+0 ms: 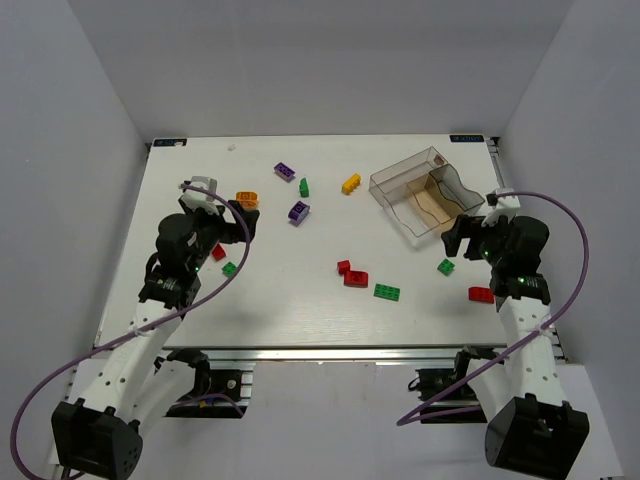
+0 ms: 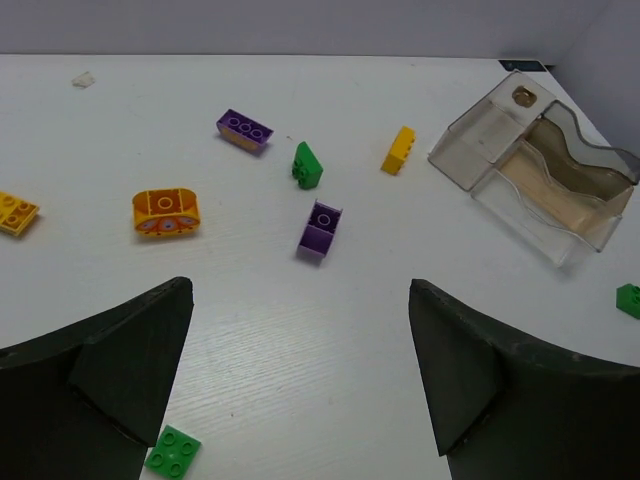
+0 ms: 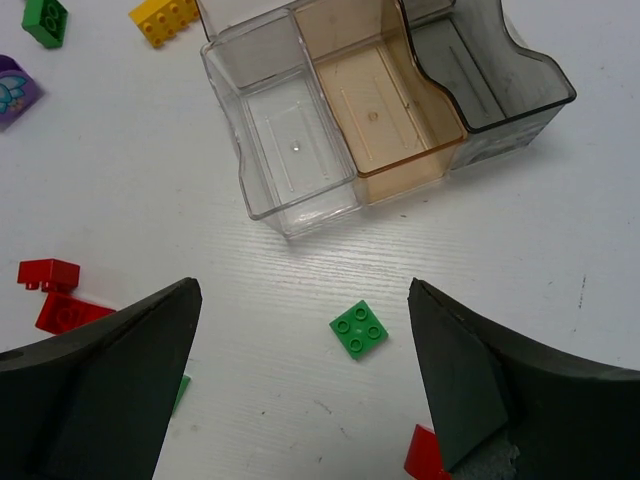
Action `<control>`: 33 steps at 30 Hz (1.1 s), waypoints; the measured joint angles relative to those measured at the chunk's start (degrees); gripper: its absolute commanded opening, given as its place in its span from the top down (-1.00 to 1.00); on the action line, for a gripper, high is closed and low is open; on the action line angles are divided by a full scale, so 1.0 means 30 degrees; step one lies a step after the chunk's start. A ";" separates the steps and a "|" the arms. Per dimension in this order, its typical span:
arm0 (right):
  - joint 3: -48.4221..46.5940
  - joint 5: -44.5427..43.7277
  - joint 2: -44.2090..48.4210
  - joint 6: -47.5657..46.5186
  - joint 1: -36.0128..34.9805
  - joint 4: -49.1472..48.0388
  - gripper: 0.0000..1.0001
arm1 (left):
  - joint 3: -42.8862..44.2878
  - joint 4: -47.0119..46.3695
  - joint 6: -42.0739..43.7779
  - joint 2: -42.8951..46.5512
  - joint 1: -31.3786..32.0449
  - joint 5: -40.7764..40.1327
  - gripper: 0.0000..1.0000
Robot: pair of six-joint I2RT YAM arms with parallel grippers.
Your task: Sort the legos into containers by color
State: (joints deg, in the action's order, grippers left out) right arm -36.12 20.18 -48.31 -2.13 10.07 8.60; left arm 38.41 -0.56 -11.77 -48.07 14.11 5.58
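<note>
White wood-grained tabletop (image 1: 290, 310), clear plastic divided box (image 1: 395, 178) at far right, tan middle section (image 3: 375, 110), smoky grey end section (image 3: 480, 70), orange rounded brick (image 2: 166, 212) with printed pattern, purple studded brick (image 2: 245, 130), yellow brick (image 2: 398, 150), green square plate (image 3: 359, 328), red bricks (image 1: 354, 277).

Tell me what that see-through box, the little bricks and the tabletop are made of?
The box looks like hard clear plastic: the tabletop shows through its glossy walls, one compartment tinted tan, one smoky. The green brick looks like opaque moulded plastic with crisp studs. The tabletop seems matte white laminate or painted wood; faint grain lines show.
</note>
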 measured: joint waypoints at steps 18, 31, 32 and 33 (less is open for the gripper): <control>0.0984 0.6921 0.2200 -0.8386 0.0408 0.2514 -0.36 | 0.1399 0.0845 -0.1333 -0.2608 0.0000 0.1676 -0.24; 0.0933 0.6812 0.1341 -0.5982 0.0466 0.2055 -0.64 | 1.1839 0.5872 0.1311 -1.6451 0.1792 0.2229 -0.96; 0.0889 0.6703 0.1290 -0.5945 0.0466 0.2091 -0.64 | 1.2779 0.6062 0.1887 -1.7427 0.2157 0.1996 -0.96; 0.0852 0.6630 0.1268 -0.5923 0.0466 0.2127 -0.64 | 1.3617 0.6251 0.2550 -1.8455 0.2594 0.1719 -0.96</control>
State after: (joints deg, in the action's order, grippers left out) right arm -33.56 40.07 -44.51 -19.90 11.46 14.98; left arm 79.26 18.20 -4.12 -103.44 21.89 10.74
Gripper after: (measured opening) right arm 0.821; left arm 0.980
